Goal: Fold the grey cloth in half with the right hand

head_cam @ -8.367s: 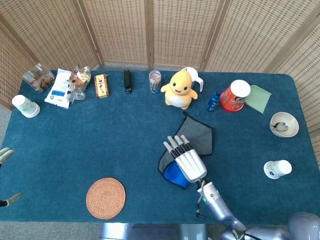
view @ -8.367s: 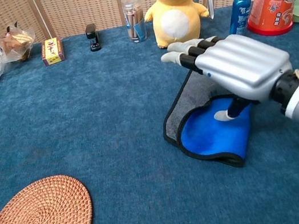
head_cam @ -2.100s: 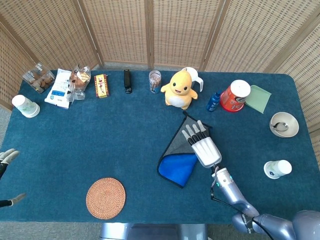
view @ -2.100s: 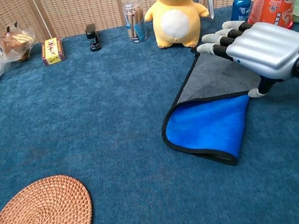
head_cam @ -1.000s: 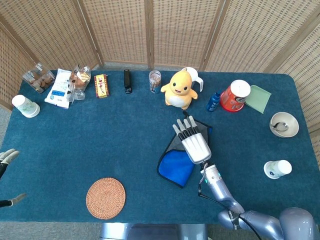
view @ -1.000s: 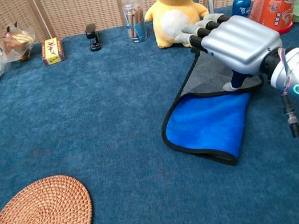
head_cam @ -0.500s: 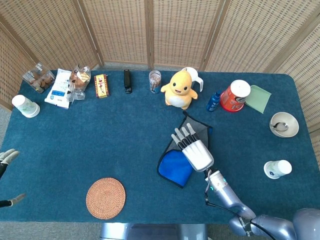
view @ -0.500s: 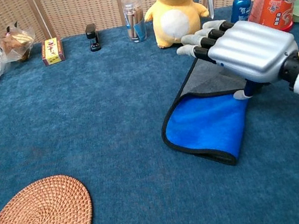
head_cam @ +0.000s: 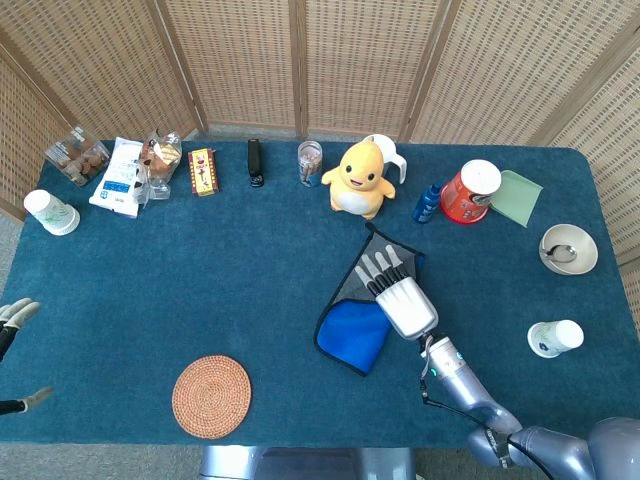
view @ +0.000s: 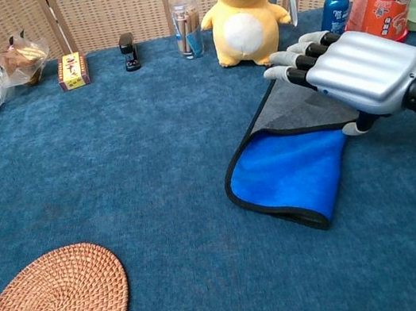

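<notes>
The grey cloth [head_cam: 350,282] [view: 290,107] lies right of the table's middle, in front of the yellow plush toy. Its near part is turned over, so the blue underside [head_cam: 352,336] [view: 290,174] faces up as a flap with a black hem. My right hand [head_cam: 401,296] [view: 360,71] is palm down over the grey part, fingers straight and apart, holding nothing. Its thumb points down by the flap's right edge. Only the fingertips of my left hand [head_cam: 12,312] show at the far left edge, spread apart and empty.
A yellow plush toy [head_cam: 356,178], a blue spray bottle [head_cam: 428,203] and a red cup [head_cam: 470,191] stand behind the cloth. A woven coaster [head_cam: 211,396] lies at the front left. Snack packets line the back left; a bowl [head_cam: 568,249] and a paper cup [head_cam: 553,338] sit at the right.
My right hand has drifted a little to the right over the grey part since half a second ago. The blue flap, curled up under the hand 8.4 s ago, now lies flat.
</notes>
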### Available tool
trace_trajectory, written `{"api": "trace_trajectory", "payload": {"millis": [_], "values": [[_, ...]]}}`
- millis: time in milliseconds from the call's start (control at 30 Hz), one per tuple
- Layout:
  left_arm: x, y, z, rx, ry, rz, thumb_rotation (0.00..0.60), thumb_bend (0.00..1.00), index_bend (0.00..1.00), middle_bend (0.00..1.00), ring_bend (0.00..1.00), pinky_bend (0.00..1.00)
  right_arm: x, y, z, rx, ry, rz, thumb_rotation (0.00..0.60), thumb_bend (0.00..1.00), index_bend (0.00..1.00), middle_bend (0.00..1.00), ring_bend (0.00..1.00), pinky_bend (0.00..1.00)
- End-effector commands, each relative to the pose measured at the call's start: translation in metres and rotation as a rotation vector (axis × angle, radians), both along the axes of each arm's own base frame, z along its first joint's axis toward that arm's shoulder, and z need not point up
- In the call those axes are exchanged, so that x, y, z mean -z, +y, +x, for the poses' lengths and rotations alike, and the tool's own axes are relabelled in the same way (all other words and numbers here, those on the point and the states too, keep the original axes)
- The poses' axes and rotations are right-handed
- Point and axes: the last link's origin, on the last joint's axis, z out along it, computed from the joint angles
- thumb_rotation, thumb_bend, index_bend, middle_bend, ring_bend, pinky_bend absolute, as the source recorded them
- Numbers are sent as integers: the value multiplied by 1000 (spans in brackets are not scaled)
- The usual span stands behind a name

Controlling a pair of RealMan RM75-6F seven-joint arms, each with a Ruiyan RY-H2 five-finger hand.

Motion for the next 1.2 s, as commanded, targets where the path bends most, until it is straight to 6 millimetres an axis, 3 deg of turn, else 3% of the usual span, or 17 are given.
{"api": "trace_trajectory", "payload": {"millis": [33,433,700,800,1200], "values": [[0,0,0,0,0,0,600,122,0,0,0,0,-1,-4,-3,-7,-2,-16,600,0,0,0,0,133],[0,1,0,-2,0,-1,600,122,0,0,0,0,-2,-11,-11,-6,5,-46,600,0,73,0,0,144],[0,0,0,-1,-2,-1,600,121,0,0,0,0,2,-9,-11,-18,4,-34,600,0,415,0,6,148],[0,0,0,-1,-2,-1,600,122,0,0,0,0,3,-10,-10,-23,1,-33,600,0,484,0,15,148],[0,0,0,0,-1,-1,600,122,0,0,0,0,6,-13,-9,-24,-10,-53,600,34,530,0,35,151]]}}
